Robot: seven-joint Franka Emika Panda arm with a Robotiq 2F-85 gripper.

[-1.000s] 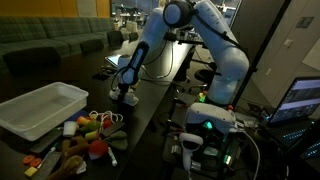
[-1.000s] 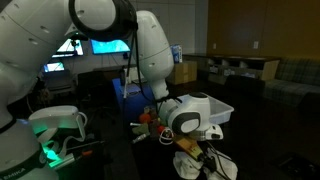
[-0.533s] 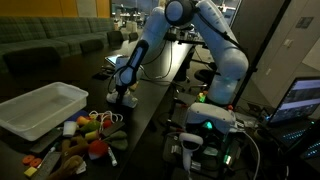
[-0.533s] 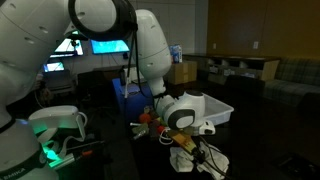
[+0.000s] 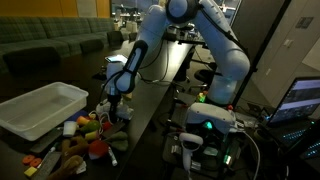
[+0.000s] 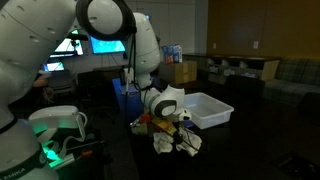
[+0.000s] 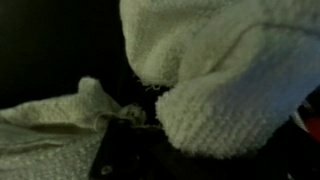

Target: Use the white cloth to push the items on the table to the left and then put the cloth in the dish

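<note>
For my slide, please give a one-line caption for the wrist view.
White knitted cloth bunched close to the wrist camera, over a dark surface.

The arm (image 5: 218,48) arches over and reaches down, claw (image 5: 116,103) low, seemingly pointing downward; jaws mostly obscured.

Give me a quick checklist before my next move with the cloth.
1. Cloth at the gripper: ok. The cloth fills the wrist view.
2. Grip on cloth: cannot tell. The jaws of the gripper are mostly hidden.
3. Items bunched: ok. The items lie heaped beside the dish.
4. Dish free for the cloth: ok. It looks empty.
5. Gripper low enough to push: ok. It is down at table level.
</note>
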